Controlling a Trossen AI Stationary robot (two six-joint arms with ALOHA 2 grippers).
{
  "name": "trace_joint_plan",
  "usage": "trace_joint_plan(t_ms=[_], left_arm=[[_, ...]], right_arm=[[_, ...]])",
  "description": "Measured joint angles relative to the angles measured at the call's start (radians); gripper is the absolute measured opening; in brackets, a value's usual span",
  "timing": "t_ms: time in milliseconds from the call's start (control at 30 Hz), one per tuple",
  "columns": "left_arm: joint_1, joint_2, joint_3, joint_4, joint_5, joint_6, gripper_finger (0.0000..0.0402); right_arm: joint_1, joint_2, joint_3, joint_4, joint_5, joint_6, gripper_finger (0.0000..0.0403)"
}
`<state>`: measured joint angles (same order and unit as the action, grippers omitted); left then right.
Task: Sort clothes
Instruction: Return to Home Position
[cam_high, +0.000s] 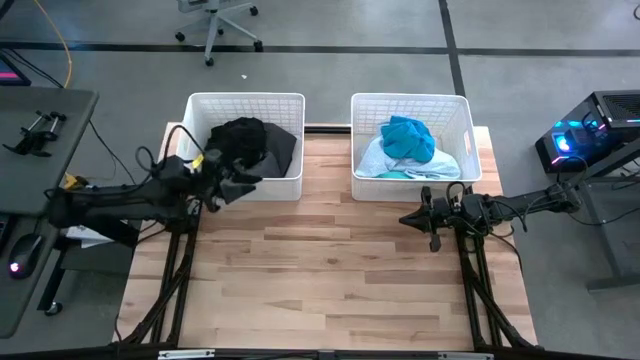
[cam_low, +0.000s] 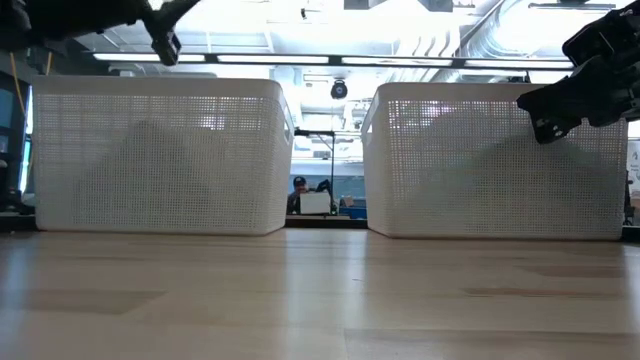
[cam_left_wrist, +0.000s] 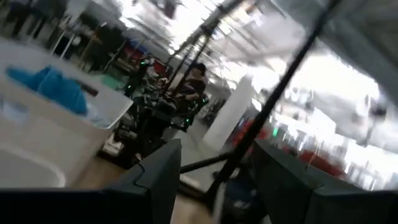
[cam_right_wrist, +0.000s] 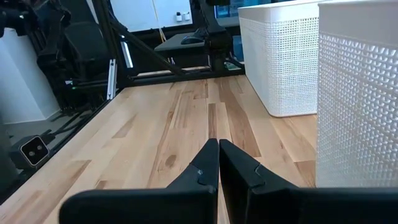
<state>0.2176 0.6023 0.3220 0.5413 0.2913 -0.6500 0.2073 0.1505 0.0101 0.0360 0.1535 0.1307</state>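
Black and charcoal grey clothes (cam_high: 250, 142) lie heaped in the left white basket (cam_high: 205, 105). A turquoise blue garment (cam_high: 408, 137) lies on pale blue and white cloth (cam_high: 372, 160) in the right white basket (cam_high: 458, 110); the blue garment also shows in the left wrist view (cam_left_wrist: 55, 88). My left gripper (cam_high: 243, 186) hangs at the left basket's near wall, above the table, open and empty (cam_left_wrist: 214, 165). My right gripper (cam_high: 404, 218) is shut and empty (cam_right_wrist: 218, 148), above the table in front of the right basket, pointing toward the table's left edge.
The two baskets stand side by side at the table's far edge, with a gap between them (cam_low: 325, 205). The bare wooden table top (cam_high: 320, 270) stretches from the baskets to the near edge. People and equipment show in the room behind (cam_low: 300, 190).
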Motion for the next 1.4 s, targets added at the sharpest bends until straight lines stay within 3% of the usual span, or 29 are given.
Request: trace_joint_plan(t_ms=[100,200,300,467,600,867,1167,1400], left_arm=[[-0.050,0.006,-0.012,-0.007,-0.012,0.179,0.0186],[-0.132,-0.035,-0.057,-0.013,-0.121,0.305,0.0186],[-0.193,-0.117,-0.124,0.011,-0.210,0.337,0.0186],[-0.219,-0.278,-0.236,0.129,-0.207,0.328,0.0186],[-0.210,-0.403,-0.308,0.119,-0.207,0.386,0.0186],[-0.181,-0.601,-0.307,-0.162,-0.197,0.408,0.0186],[-0.217,-0.598,-0.311,-0.526,-0.208,0.478,0.0186],[-0.238,-0.599,-0.310,-0.527,-0.236,0.737,0.0186]], right_arm=[[0.000,0.001,0.000,0.000,0.000,0.000,0.0000],[0.000,0.000,0.000,0.000,0.000,0.000,0.0000],[0.000,0.000,0.000,0.000,0.000,0.000,0.0000],[0.000,0.000,0.000,0.000,0.000,0.000,0.0000],[0.000,0.000,0.000,0.000,0.000,0.000,0.0000],[0.000,0.000,0.000,0.000,0.000,0.000,0.0000],[0.000,0.000,0.000,-0.001,-0.005,0.000,0.0000],[0.000,0.000,0.001,-0.001,-0.005,0.000,0.0000]])
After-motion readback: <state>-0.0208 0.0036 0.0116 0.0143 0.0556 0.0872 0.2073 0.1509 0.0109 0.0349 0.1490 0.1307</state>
